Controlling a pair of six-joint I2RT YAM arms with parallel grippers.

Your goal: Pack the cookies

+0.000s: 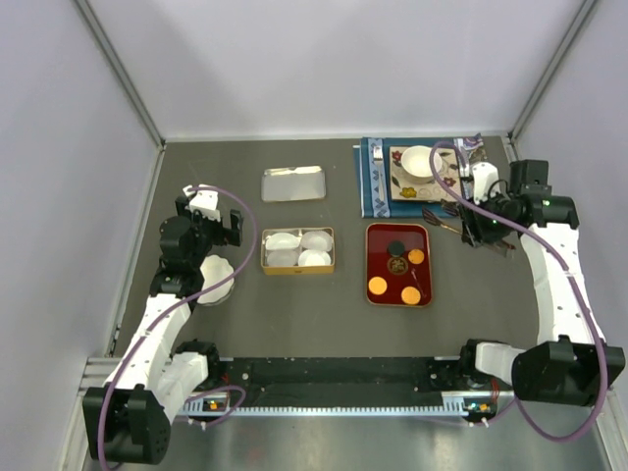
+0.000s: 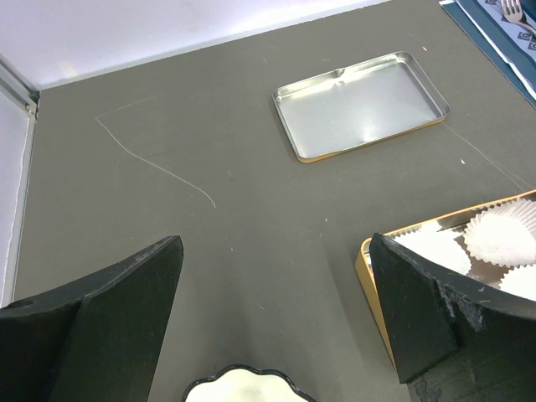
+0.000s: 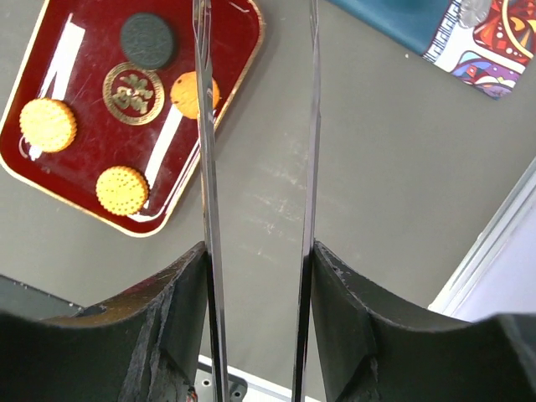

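3 orange cookies (image 3: pixel 122 190) + 1 dark cookie (image 3: pixel 147 40) lay in red tray (image 3: pixel 239 38) on tabletop (image 3: pixel 377 167). r pincer (image 3: pixel 257 251) pinched thin metal tongs (image 3: pixel 203 167) near tray. l pincer (image 2: pixel 276 276) was spread wide.

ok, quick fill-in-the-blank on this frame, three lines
The red tray holds ___ orange cookies and one black cookie.
The gold tin holds ___ white paper cups.
The right gripper is shut on the metal tongs, while the left gripper is ___.
Missing: three; four; open.
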